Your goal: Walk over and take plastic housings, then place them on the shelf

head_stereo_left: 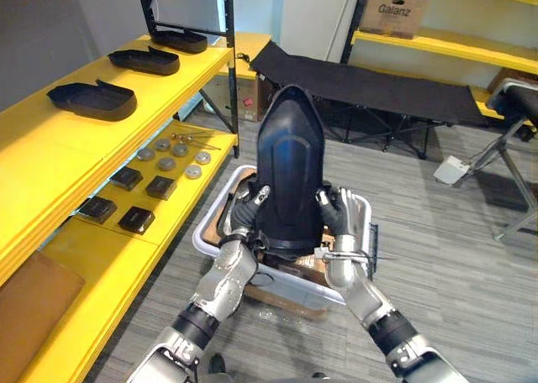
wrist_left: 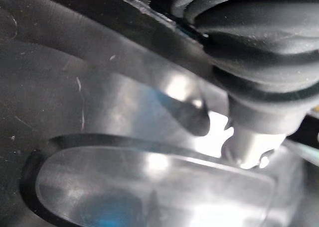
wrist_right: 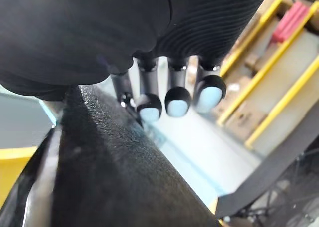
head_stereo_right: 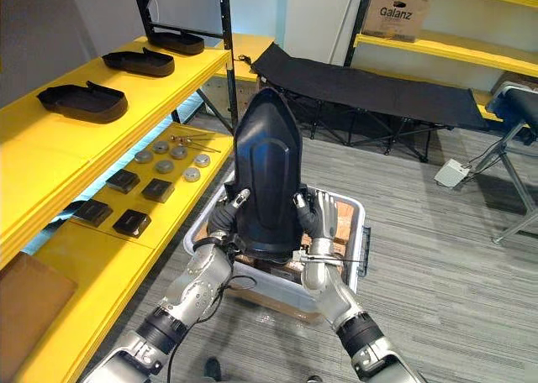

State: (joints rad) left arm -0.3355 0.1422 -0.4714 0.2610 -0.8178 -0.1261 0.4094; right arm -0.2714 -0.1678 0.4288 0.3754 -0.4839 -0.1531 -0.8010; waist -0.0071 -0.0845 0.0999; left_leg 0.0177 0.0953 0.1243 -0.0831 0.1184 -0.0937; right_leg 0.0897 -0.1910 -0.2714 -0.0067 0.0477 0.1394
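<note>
I hold a large black plastic housing (head_stereo_left: 290, 165) upright between both hands, above a white bin (head_stereo_left: 204, 232). My left hand (head_stereo_left: 246, 212) grips its left edge and my right hand (head_stereo_left: 342, 212) its right edge, each with the thumb on the front face. In the left wrist view the glossy housing (wrist_left: 99, 112) lies right against my hand's cover (wrist_left: 259, 48). The right wrist view has my fingers (wrist_right: 177, 100) reaching past the housing's rim (wrist_right: 109, 162). Three more black housings (head_stereo_left: 92, 100) (head_stereo_left: 145, 60) (head_stereo_left: 178, 39) lie in a row on the yellow upper shelf (head_stereo_left: 50, 156) to my left.
The lower yellow shelf carries small black boxes (head_stereo_left: 160, 186) and metal discs (head_stereo_left: 168, 163). A black folding cot (head_stereo_left: 370, 85) stands behind the bin. A cardboard box (head_stereo_left: 395, 9) sits on the far yellow rack. A metal stand (head_stereo_left: 504, 156) is at the right.
</note>
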